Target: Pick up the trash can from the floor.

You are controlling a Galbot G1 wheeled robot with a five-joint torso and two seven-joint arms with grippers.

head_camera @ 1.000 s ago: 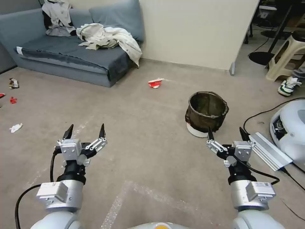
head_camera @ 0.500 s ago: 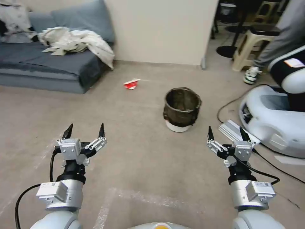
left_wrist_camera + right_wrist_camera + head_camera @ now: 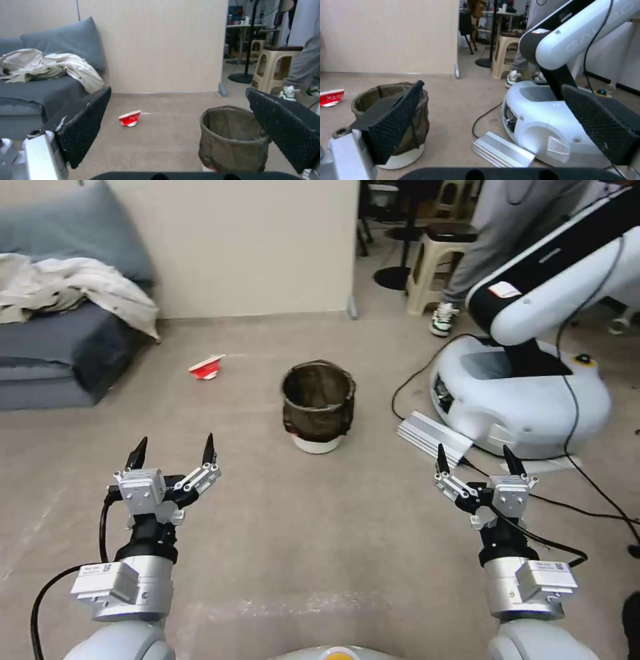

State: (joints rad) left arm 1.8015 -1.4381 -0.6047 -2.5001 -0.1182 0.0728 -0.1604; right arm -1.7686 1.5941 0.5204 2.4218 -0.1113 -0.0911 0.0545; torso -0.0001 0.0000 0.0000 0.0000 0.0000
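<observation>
Straight ahead on the floor (image 3: 320,553), bin waiting, both grippers spread wide with nothing in them.

So the trash can (image 3: 317,407) stands upright on the carpet, dead centre and well ahead of both arms, its mouth facing up and the dark bag folded over the rim. The left gripper (image 3: 173,453) and right gripper (image 3: 475,460) are held out low, 1 on each side, with the can between their lines and farther out. It looks a touch nearer the left gripper, but honestly it's close, so I wouldn't call either arm the obvious pick. Nothing's touching it yet. As for writing, the other white robot (image 3: 553,117) parked beside it has raised lettering on its arm that reads like "GALBO", cut off at the edge. The red cup (image 3: 207,367) on the carpet has print I can't read.
</observation>
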